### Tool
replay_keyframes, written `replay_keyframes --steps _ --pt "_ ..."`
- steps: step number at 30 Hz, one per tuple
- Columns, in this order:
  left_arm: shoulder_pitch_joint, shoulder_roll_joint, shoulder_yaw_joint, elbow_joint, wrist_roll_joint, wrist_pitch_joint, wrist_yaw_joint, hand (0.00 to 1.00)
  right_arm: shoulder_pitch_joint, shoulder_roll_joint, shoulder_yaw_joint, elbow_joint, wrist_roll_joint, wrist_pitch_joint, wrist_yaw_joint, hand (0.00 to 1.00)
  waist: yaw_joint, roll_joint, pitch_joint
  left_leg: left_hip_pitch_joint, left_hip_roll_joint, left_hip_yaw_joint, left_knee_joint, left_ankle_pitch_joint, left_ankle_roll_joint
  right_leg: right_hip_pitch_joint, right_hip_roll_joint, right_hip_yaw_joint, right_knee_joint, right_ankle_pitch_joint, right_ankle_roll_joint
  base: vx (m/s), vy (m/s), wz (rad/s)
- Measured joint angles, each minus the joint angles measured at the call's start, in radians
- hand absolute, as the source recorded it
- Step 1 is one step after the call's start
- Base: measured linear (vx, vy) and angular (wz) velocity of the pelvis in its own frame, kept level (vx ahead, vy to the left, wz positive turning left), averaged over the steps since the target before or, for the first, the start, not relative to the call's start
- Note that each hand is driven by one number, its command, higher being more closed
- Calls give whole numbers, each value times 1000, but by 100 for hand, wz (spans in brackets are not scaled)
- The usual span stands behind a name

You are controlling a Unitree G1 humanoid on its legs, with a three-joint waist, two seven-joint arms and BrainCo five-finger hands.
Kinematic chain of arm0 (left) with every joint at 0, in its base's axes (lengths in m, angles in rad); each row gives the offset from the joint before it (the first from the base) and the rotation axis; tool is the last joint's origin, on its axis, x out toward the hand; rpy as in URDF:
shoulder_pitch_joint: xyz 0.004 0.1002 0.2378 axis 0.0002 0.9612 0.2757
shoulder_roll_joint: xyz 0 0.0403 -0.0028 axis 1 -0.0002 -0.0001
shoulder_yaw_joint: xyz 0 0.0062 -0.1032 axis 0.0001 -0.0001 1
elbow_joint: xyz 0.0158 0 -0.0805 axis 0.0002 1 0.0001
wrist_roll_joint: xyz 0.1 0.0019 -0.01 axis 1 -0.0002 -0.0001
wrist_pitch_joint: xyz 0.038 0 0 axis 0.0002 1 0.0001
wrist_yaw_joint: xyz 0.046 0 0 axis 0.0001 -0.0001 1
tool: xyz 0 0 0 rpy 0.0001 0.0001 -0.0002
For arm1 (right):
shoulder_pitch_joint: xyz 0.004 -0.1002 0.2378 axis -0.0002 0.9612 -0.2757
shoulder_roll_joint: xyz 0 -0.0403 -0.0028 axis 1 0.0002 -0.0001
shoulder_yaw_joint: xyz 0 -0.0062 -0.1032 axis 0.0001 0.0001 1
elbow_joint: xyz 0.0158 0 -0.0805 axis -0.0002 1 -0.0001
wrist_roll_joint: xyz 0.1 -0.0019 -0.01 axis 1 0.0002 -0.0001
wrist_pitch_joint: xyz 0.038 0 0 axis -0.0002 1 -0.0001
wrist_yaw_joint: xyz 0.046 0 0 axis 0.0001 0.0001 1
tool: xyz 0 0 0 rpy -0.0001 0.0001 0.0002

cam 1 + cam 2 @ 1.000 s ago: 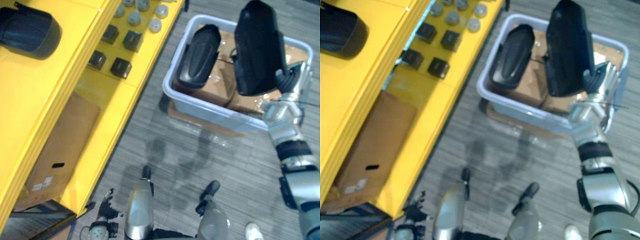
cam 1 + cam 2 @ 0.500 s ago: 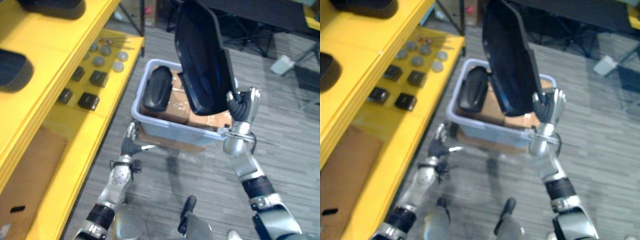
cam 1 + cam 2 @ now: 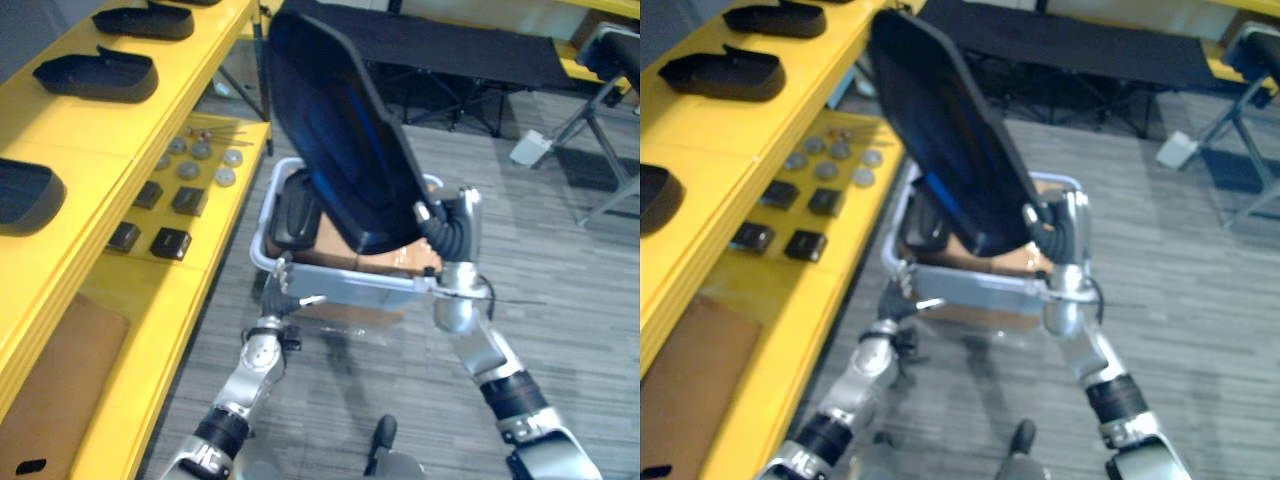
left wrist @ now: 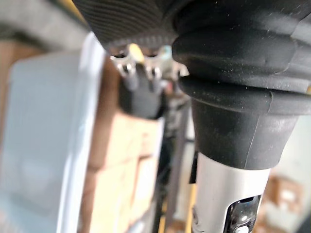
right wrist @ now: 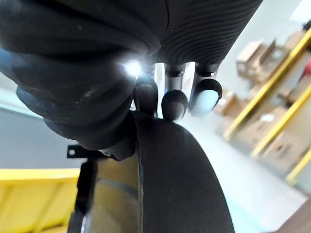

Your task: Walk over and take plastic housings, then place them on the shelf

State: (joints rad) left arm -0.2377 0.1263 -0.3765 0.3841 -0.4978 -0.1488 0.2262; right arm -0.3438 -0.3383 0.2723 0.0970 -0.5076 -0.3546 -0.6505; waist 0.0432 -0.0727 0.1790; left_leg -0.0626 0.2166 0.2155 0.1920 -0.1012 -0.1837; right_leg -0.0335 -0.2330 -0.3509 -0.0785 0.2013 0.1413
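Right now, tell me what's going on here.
The right hand grips a large black plastic housing, held up over the grey bin on the floor, where another housing lies. The left hand is low by the bin's near corner. More housings sit on the yellow shelf to the robot's left.

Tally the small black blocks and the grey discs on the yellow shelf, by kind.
Black blocks: 4
Grey discs: 6
Total: 10
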Motion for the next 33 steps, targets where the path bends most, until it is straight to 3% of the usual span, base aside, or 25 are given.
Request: replay_keyframes --steps 8,13,20,23,29,33 --pt "-52 -50 -2 39 -292 102 -140 0 30 24 41 1 -49 -42 47 100 -7 3 -18 45 -5 12 -46 21 -2 18 0 4 0 0 0 -8 3 -2" --pt "-59 -55 -18 76 -498 118 -256 0 53 31 64 24 -67 -70 62 100 -8 4 -18 50 -7 9 -71 41 -3 15 0 0 -1 -1 -1 -32 -5 2" --pt "-59 -56 -19 99 -644 132 -402 0 57 42 63 44 -72 -104 28 100 -13 5 -19 62 -12 11 -98 55 -3 15 -2 -3 -1 -1 -1 -5 1 0" --pt "-58 -56 -17 98 -624 135 -410 0 59 44 64 53 -94 -109 2 100 -13 5 -19 62 -16 9 -98 55 -2 17 -5 -4 -1 0 0 0 0 0" --pt "2 -55 15 87 -349 163 -353 0 99 41 62 79 -100 -102 -7 100 -9 12 -54 63 -17 8 -99 55 -2 18 -6 -5 -1 0 0 0 0 0" --pt "48 -54 47 118 -287 174 -337 0 108 35 61 77 -99 -98 -3 100 -8 12 -56 64 -17 6 -96 55 -2 21 -6 -5 -1 1 1 -26 3 0"
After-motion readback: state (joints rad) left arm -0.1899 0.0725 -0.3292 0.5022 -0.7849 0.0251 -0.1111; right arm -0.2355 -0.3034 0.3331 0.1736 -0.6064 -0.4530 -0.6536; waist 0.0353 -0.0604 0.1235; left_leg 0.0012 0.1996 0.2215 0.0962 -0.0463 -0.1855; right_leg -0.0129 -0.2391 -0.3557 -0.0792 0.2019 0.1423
